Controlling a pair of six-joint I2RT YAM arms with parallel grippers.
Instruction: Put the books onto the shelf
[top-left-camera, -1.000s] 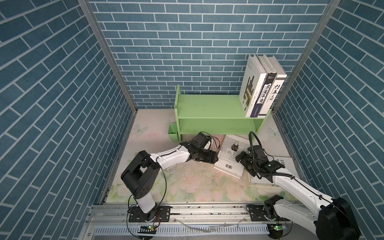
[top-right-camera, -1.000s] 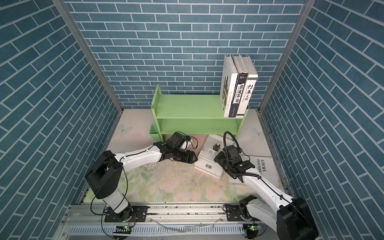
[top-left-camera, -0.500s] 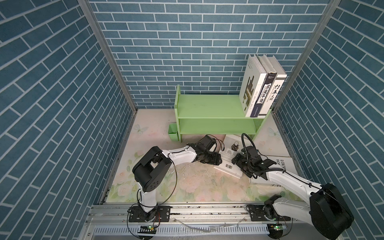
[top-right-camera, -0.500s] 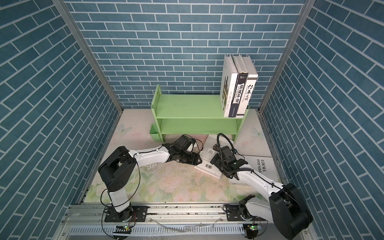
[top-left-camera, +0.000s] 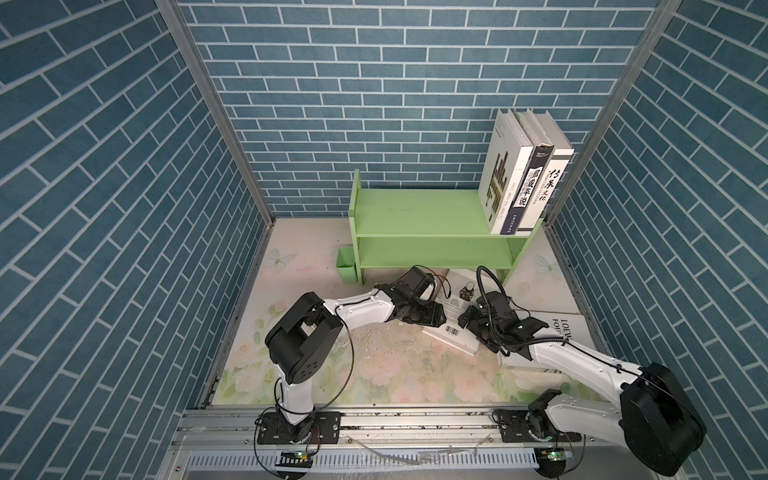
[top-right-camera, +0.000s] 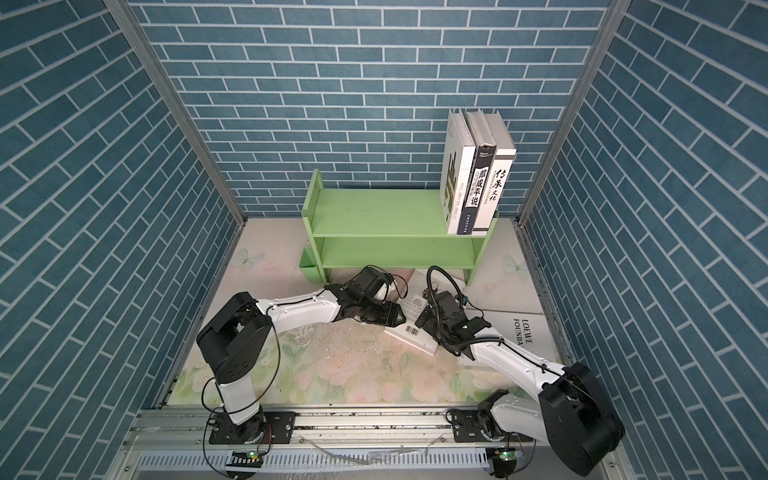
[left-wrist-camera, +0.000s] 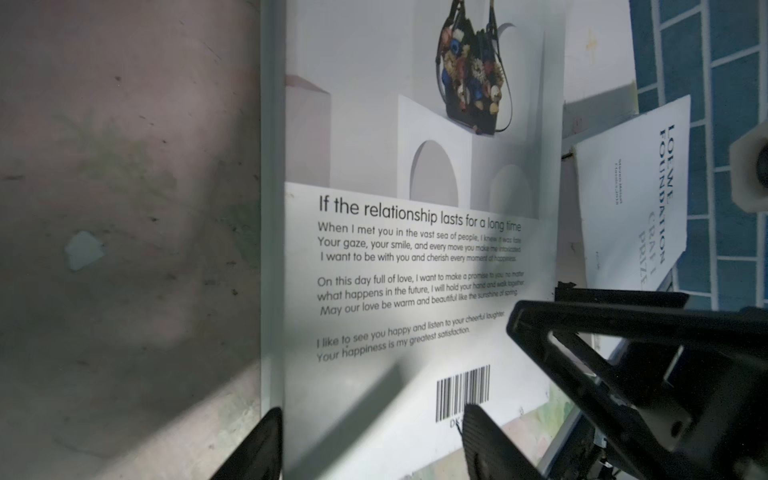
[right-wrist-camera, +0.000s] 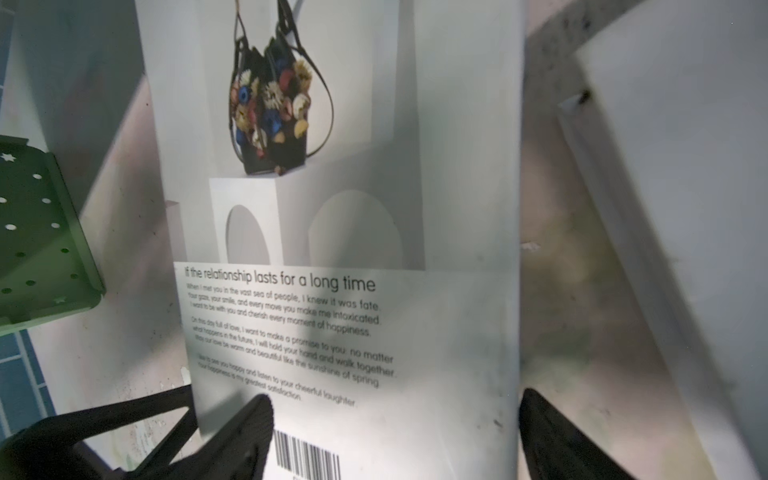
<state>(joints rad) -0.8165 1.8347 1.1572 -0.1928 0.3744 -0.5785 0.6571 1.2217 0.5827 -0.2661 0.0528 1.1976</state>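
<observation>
A white book (top-left-camera: 455, 336) (top-right-camera: 412, 332) lies flat on the floor in front of the green shelf (top-left-camera: 415, 216) (top-right-camera: 374, 216), barcode side up. My left gripper (top-left-camera: 438, 320) (left-wrist-camera: 370, 415) is open at the book's left edge, with one finger beside the spine and the other over the barcode (left-wrist-camera: 463, 392). My right gripper (top-left-camera: 465, 325) (right-wrist-camera: 397, 397) is open at the opposite side, one finger on the cover and one past the book's edge. A second white book, lettered LOEWE FOUNDATION (top-left-camera: 561, 328) (top-right-camera: 524, 332), lies under the right arm. Three books (top-left-camera: 519, 183) (top-right-camera: 473, 183) stand upright on the shelf's right end.
A small green cup (top-left-camera: 347, 266) hangs at the shelf's left leg. The shelf's perforated side panel (right-wrist-camera: 41, 232) stands close to the right wrist. Blue brick walls enclose the floor on three sides. The two grippers are almost touching over the book.
Both grippers have closed in on the barcode book from either side and come lower. The left jaws have narrowed a little. The book has shifted slightly to the left.
</observation>
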